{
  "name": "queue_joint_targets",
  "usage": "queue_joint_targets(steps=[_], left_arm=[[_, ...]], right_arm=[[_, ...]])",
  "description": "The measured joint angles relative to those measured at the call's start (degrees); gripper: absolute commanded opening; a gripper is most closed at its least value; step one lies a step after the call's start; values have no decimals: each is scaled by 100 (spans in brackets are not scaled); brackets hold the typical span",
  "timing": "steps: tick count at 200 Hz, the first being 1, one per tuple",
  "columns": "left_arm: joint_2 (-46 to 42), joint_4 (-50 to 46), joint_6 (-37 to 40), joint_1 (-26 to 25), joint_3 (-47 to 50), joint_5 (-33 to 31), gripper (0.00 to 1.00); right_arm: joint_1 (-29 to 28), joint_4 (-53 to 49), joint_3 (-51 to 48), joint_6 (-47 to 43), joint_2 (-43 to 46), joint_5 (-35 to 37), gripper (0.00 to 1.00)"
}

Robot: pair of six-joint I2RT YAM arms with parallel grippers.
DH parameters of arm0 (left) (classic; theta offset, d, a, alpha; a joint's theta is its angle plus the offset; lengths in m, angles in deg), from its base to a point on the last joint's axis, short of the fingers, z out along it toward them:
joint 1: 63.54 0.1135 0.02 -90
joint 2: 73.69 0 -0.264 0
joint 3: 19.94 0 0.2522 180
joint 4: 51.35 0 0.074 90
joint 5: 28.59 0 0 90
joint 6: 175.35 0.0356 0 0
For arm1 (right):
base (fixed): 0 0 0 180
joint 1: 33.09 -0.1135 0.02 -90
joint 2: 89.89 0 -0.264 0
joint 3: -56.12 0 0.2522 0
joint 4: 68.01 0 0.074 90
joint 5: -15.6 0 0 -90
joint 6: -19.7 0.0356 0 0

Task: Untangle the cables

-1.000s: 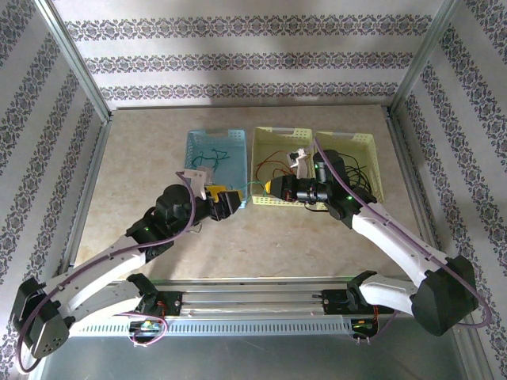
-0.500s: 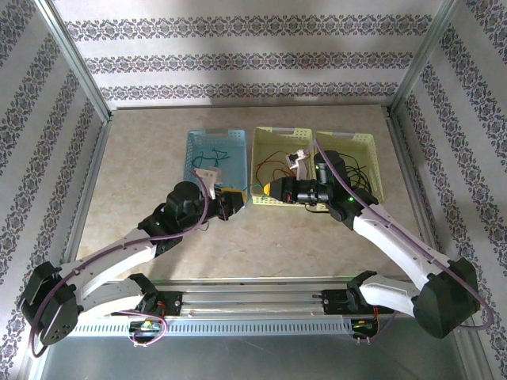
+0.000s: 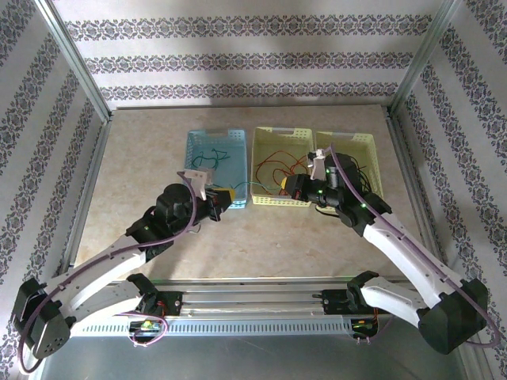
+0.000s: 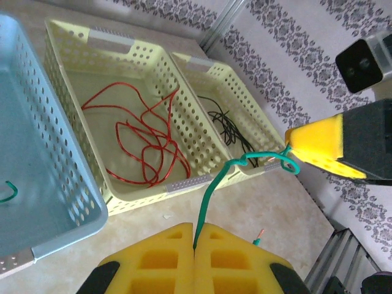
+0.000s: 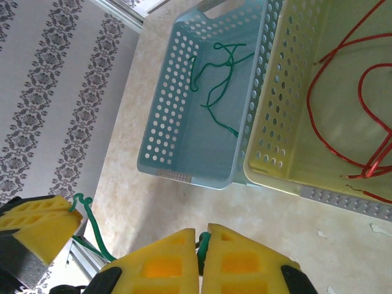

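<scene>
The left fingers (image 4: 159, 260) clench a green cable (image 4: 207, 205). The right fingers (image 5: 245, 257) clench it too, the strand strung between them.

The right pincer (image 3: 287, 184) has pulled back toward the right of the frame, away from the front-left corner of the middle yellow basket (image 3: 265, 203). Its wrist has swung to the right. More of the red cable (image 3: 273, 163) in that basket is now uncovered. The left pincer (image 3: 224, 196) has edged slightly up and left. The gap between the two has widened, so the green cable (image 3: 255, 186) clamped in both spans a longer stretch.
</scene>
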State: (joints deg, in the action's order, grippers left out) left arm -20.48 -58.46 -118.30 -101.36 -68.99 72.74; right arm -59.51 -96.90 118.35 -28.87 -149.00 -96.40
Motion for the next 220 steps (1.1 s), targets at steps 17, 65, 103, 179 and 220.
queue_joint_targets(steps=[17, 65, 103, 179, 220], left_arm=[[-44, -2, -11, 35, 7, 44, 0], [328, -122, -328, 603, -13, -1086, 4], [1322, -105, -584, 1021, -350, -1777, 16], [2299, -87, -98, 1132, -1285, -2568, 96], [826, -588, 315, 1045, -1060, -3790, 99]], right_arm=[[-28, 48, 0, 28, -61, -17, 41], [22, 81, -74, 199, -28, 496, 60], [273, 11, -275, 238, 365, 737, 60], [813, -750, -459, 39, 918, 1054, 61], [1392, -1080, -798, -396, 1639, 2164, 76]])
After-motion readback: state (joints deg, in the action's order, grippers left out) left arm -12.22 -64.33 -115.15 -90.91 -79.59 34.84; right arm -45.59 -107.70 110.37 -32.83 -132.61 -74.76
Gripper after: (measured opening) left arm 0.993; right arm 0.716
